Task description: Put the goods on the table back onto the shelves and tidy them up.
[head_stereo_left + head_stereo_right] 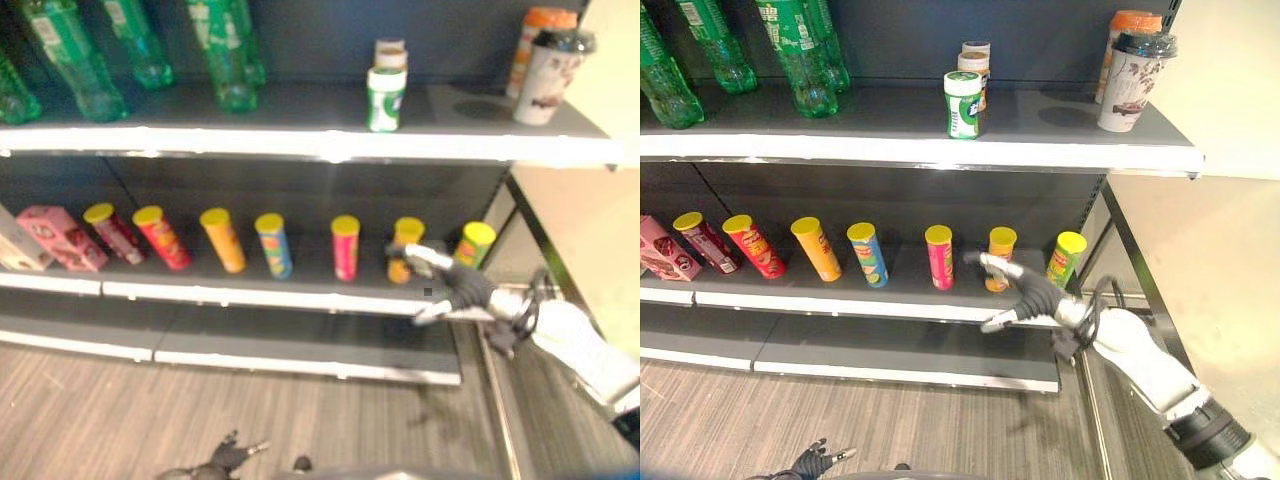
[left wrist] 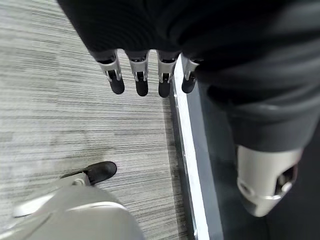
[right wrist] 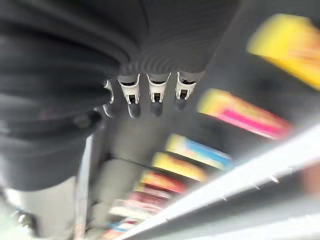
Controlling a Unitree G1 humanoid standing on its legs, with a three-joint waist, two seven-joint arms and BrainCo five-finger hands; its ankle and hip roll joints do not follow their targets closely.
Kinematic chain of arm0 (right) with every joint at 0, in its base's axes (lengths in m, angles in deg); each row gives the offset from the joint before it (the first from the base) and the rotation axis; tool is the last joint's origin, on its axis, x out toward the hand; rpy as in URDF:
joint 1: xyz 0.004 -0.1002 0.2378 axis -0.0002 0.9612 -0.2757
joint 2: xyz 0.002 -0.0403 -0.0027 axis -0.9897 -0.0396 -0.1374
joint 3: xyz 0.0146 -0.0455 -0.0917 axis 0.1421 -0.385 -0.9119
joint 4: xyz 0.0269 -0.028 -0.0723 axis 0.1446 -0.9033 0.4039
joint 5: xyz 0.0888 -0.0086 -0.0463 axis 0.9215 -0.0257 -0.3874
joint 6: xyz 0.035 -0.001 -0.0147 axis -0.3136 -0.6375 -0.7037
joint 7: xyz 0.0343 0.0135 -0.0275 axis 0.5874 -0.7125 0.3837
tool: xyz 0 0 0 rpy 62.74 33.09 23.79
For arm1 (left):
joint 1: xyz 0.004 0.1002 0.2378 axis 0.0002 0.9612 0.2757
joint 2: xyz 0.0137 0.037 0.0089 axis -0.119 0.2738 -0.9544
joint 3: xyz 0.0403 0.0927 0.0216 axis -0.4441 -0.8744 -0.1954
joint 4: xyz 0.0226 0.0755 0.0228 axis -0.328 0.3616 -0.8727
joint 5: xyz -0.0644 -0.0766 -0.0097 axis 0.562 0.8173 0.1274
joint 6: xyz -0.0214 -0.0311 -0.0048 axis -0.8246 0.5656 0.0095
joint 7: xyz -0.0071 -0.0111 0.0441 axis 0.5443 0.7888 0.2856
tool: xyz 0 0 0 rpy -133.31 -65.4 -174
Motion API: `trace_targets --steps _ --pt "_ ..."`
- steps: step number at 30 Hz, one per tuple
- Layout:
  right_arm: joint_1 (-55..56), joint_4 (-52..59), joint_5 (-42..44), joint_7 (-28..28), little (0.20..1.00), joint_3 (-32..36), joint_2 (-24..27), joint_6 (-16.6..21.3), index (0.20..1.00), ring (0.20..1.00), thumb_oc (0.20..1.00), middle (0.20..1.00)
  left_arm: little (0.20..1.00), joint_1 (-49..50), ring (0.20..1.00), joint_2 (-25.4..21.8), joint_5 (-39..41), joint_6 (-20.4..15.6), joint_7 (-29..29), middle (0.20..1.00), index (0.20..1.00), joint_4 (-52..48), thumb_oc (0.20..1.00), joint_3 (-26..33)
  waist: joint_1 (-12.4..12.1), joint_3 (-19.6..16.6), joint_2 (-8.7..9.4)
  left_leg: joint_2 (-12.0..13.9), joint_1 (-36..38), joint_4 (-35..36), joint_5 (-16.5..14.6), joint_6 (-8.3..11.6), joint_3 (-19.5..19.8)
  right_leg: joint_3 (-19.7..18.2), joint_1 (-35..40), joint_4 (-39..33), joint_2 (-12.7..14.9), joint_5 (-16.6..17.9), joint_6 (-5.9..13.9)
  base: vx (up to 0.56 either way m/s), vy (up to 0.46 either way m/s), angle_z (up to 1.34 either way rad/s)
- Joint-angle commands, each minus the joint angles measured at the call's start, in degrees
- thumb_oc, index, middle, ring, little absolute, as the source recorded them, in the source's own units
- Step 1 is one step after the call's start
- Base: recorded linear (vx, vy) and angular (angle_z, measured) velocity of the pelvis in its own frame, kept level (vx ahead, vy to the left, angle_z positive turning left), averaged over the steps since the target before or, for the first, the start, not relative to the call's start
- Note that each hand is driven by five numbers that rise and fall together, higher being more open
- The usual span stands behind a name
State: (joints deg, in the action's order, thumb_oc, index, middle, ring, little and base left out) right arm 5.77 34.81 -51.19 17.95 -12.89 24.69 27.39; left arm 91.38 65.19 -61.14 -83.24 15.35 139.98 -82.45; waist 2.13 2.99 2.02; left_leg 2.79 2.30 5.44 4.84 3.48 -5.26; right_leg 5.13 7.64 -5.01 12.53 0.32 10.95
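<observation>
Right hand (image 1: 1032,291): dark ribbed cover over back and wrist, silver fingers (image 3: 157,89) with dark rounded tips, small dark recesses set in the silver segments near the cover. Forearm behind it silver-grey and smooth, ending in a black banded collar towards the elbow. Left hand (image 2: 150,75): same dark ribbed cover, a row of silver fingers capped in glossy black, thumb (image 2: 102,172) silver with a black tip standing apart. Seen small from the head views, dark with pale finger segments
</observation>
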Motion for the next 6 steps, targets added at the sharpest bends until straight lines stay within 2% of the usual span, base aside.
trace_targets --steps 1,2,6 --pt "2.44 -9.1 -8.3 -0.98 1.0 -1.56 -6.3 -0.72 1.0 1.0 1.0 1.0 1.0 -3.6 1.0 -1.32 -2.0 -1.96 0.78 1.0 1.0 1.04 1.0 -0.07 -0.46 2.65 -0.93 2.41 5.14 -0.44 -7.98 2.94 -5.8 2.79 -5.36 3.84 1.09 1.54 0.23 0.0 0.0 0.0" --pt "4.27 -19.48 -12.59 -3.72 1.0 -0.48 -11.95 -0.33 1.0 1.0 1.0 1.0 1.0 -3.45 1.0 -0.99 -1.92 -2.17 0.99 1.0 1.0 1.01 1.0 -0.69 -0.33 2.59 -1.09 2.29 5.1 -0.44 -7.97 2.8 -5.76 2.85 -5.33 3.82 1.14 1.6 0.23 0.0 0.0 0.0" --pt "4.25 -40.77 -19.67 -12.03 1.0 3.43 -22.36 -0.54 1.0 1.0 1.0 1.0 1.0 -3.72 1.0 -0.5 -0.5 -2.02 1.03 1.0 1.0 1.0 1.0 -1.71 -0.35 2.55 -1.14 2.11 5.46 -0.44 -8.17 2.45 -5.62 3.14 -4.88 3.71 1.15 1.57 0.24 0.0 0.0 0.0"
